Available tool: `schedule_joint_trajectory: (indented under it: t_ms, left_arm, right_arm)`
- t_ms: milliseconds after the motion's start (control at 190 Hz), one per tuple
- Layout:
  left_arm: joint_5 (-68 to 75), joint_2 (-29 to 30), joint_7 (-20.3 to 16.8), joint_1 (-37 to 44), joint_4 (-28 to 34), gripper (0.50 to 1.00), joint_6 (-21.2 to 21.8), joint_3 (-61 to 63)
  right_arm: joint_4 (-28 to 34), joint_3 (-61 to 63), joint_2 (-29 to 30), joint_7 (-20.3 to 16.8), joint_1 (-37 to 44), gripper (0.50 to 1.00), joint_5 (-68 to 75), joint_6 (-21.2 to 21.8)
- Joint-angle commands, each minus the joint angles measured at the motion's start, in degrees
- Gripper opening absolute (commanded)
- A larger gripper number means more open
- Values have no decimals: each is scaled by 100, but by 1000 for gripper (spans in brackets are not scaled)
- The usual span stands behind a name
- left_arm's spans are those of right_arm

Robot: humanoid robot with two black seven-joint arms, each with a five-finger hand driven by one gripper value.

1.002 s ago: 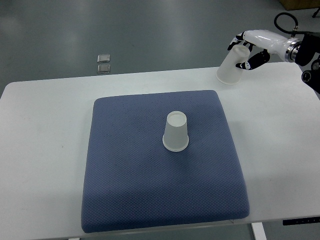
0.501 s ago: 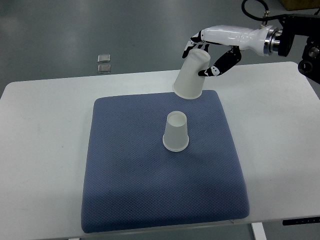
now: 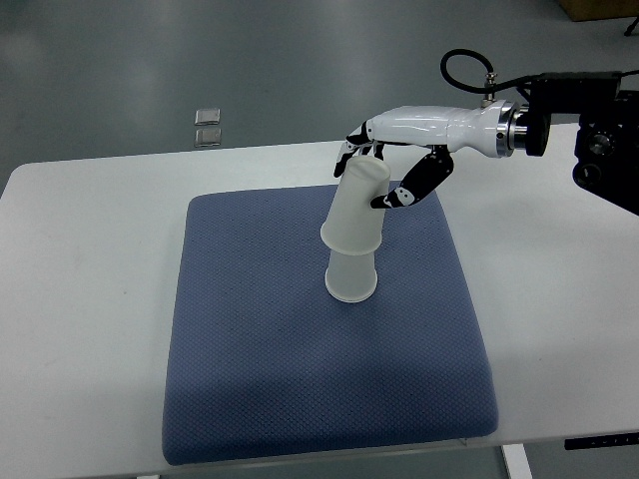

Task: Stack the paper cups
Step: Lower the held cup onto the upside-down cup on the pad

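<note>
Two small metal squares (image 3: 208, 127) lie on the floor beyond the table's (image 3: 80, 259) far left edge. A blue mat (image 3: 260, 379) covers the table's middle. On the mat an upside-down cup (image 3: 351, 279) stands upright; a second upside-down cup (image 3: 356, 205), tilted, sits with its mouth over the first cup's top. The right hand (image 3: 391, 165) has its fingers wrapped around the tilted cup's upper part.
</note>
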Motion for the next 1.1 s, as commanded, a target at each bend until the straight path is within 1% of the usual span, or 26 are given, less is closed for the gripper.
schedule_joint_trajectory:
  t_ms: [0, 69, 132, 380, 1097]
  left_arm:
    - [0, 0, 3, 0, 0, 1000, 0, 3]
    - [0, 0, 3, 0, 0, 1000, 0, -6]
    - [0, 0, 3, 0, 0, 1000, 0, 3]
    - [0, 0, -6, 0, 0, 1000, 0, -6]
    - [0, 0, -6, 0, 0, 1000, 0, 3]
  right_arm:
    - [2, -10, 10, -17, -16, 500, -76, -22]
    - [-7, -10, 19, -44, -60, 500, -182, -66]
    - [-7, -10, 45, -140, -86, 500, -296, -101]
    - [-7, -10, 45, -184, -95, 500, -446, -137]
    - [55, -1, 98, -184, -192, 500, -419, -66]
